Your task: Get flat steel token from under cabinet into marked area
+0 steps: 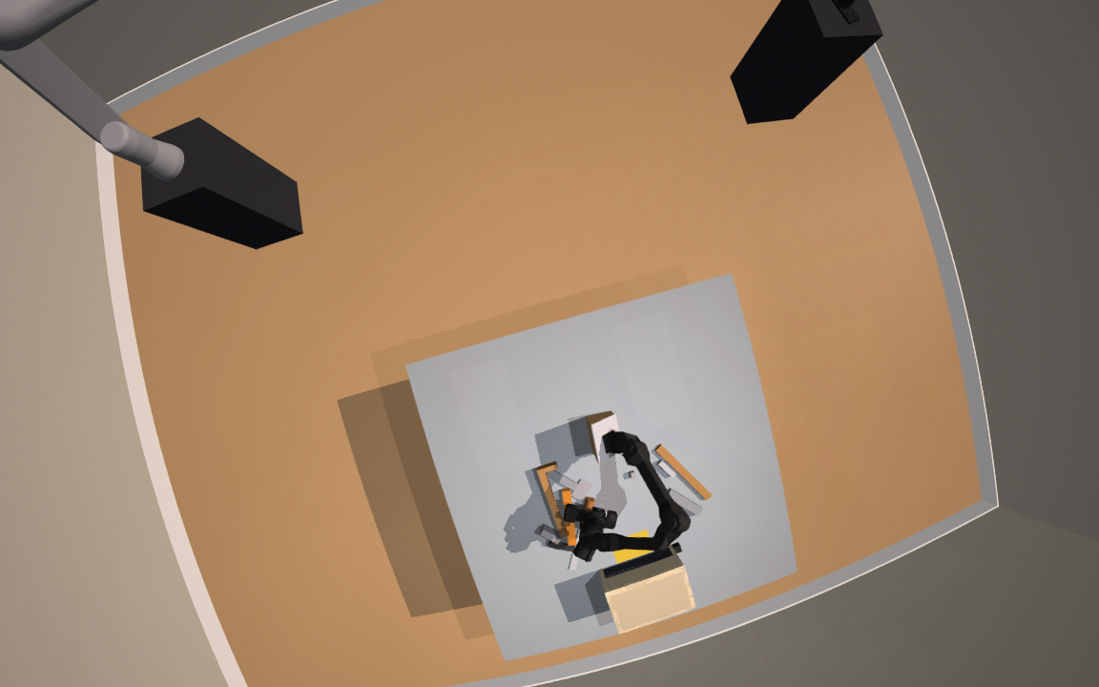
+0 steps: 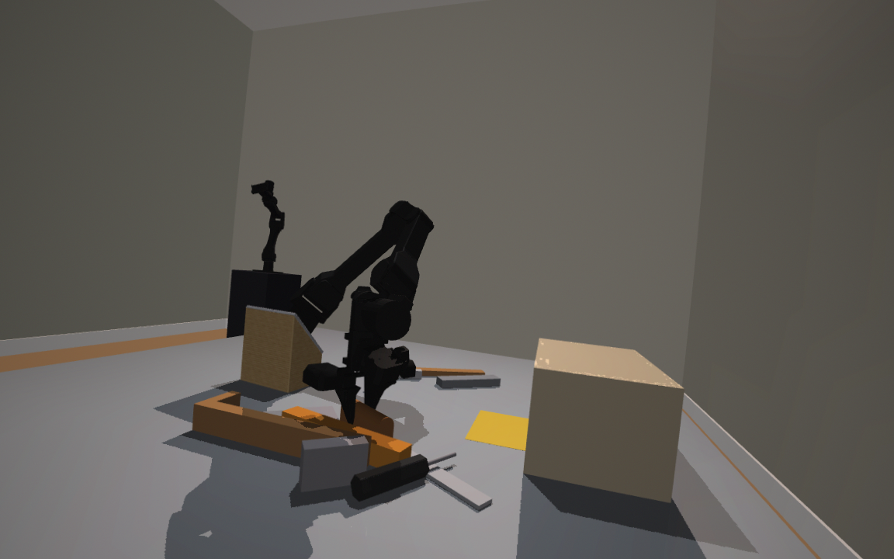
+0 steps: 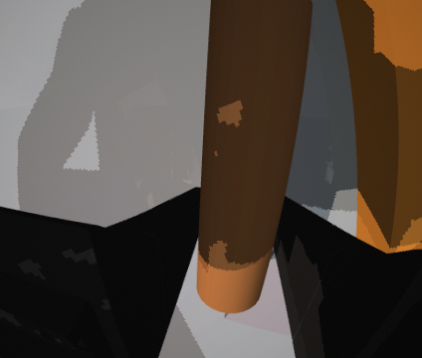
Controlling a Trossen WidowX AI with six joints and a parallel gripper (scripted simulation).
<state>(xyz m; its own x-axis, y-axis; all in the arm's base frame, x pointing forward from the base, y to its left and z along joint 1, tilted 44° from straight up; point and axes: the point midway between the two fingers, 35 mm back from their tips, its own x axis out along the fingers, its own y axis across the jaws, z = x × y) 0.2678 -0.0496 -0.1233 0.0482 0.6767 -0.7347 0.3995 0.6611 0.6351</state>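
Observation:
The cabinet (image 1: 653, 598) (image 2: 603, 425) is a beige box with a dark slotted front. The yellow marked area (image 1: 627, 555) (image 2: 496, 429) lies in front of it, partly hidden by the arm in the top view and by the cabinet in the exterior view. I cannot make out the steel token in any view. My gripper (image 2: 361, 411) (image 3: 238, 200) points down and is shut on a brown-orange round handle (image 2: 379, 421) (image 3: 251, 124), near its end in the wrist view. The handle is low, beside an orange block; what it leads to is hidden.
An orange angled bar (image 1: 547, 495) (image 2: 245, 425), the orange block (image 2: 393, 450) (image 3: 420, 30), a grey block (image 2: 334, 465), a black-handled tool (image 2: 389, 477) and a pale strip (image 2: 460, 488) lie close together. A wedge-shaped box (image 2: 269, 352) stands by the arm's base. Another orange bar (image 1: 683, 472) lies across from them.

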